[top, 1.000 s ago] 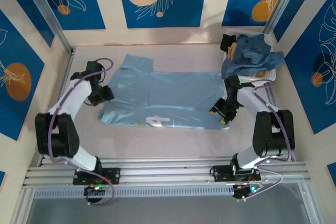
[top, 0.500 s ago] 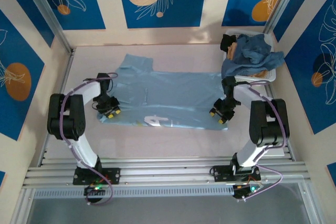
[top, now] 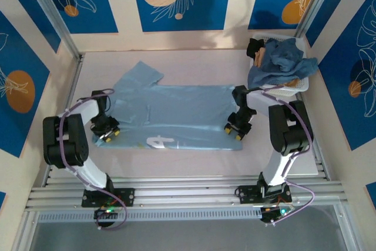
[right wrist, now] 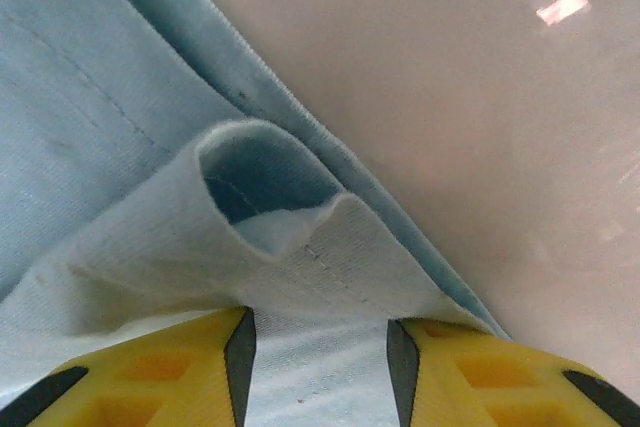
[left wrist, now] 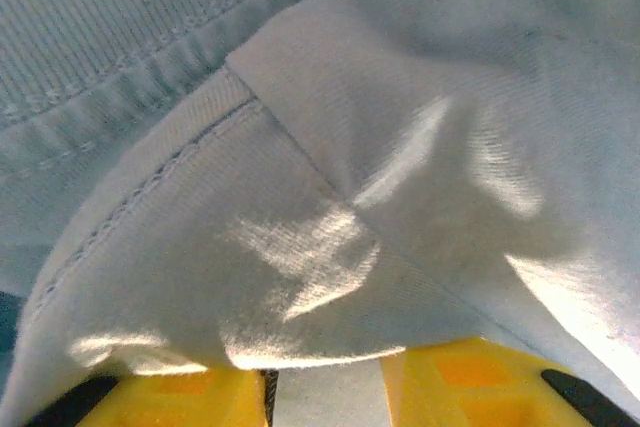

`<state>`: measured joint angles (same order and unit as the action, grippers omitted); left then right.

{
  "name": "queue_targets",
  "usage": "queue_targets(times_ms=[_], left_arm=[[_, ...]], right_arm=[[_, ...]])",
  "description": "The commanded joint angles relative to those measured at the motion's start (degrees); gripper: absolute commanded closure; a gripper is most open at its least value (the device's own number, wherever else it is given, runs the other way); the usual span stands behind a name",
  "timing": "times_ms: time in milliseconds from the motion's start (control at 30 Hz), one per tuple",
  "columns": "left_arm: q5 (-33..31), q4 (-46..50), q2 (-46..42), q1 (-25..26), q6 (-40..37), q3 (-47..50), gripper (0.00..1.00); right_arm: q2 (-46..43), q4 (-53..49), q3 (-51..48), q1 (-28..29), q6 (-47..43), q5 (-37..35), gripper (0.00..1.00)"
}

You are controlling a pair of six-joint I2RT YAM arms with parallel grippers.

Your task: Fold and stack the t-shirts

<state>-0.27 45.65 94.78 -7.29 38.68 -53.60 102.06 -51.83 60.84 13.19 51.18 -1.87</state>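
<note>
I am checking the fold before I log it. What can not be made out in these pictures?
Lettering on the pale t-shirt: top view, too small to read.
Basket contents: top view, the darker shirt covers them.
Left gripper tips: left wrist view, cloth hides the fingertips.
Right gripper tips: right wrist view, the bottom edge cuts off the fingers.

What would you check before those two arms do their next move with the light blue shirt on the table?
1. Left claw grips the pale sky-blue cloth t-shirt: cannot tell.
2. Right claw pinches its hem corner: cannot tell.
3. Shirt body spread flat: ok.
4. Darker dusty-blue cloth shirt out of the way on the white slatted plastic basket: ok.
5. Grips firm enough for folding: cannot tell.
</note>
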Motion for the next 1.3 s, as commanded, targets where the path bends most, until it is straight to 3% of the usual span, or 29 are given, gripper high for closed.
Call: queue_targets(times_ms=[0, 167, 367, 433, 567, 700, 967, 1267], left_arm=[[-5.61, 3.92, -0.83, -2.73, 0.62, 3.64, 0.62], [-6.88, 6.30, -1.25, -4.15, 1.32, 2.14, 0.53], [-7.51, 9.82, -1.96, -3.12, 3.54, -9.77, 0.48], [-5.83, 9.14, -0.22, -2.14, 3.97, -15.00, 0.48], [4.29, 3.74, 6.01, 0.46, 3.51, -22.28, 0.49], [5.90, 3.45, 13.33, 3.50, 3.53, -28.26, 0.50], [1.24, 1.82, 17.67, 3.52, 5.03, -22.94, 0.51], [-3.91, 1.15, 12.27, 0.70, 4.69, -12.97, 0.51]], right_arm=[[-1.15, -1.96, -3.27, 1.84, 2.33, 0.00, 0.56], [-4.32, -2.40, -4.50, 3.85, 2.90, -0.08, 0.54], [-10.08, -0.62, 2.43, 4.59, -2.28, -3.19, 0.46], [-9.22, -0.26, 6.09, 4.23, -3.80, -3.27, 0.45], [-4.56, 2.73, 11.51, 3.31, -5.21, -0.19, 0.46], [3.39, 3.61, 17.53, 3.65, -5.08, 1.87, 0.47], [12.54, 1.65, 20.97, 5.85, -1.97, 0.89, 0.48], [12.12, 1.47, 15.66, 9.40, 0.31, 1.41, 0.48]])
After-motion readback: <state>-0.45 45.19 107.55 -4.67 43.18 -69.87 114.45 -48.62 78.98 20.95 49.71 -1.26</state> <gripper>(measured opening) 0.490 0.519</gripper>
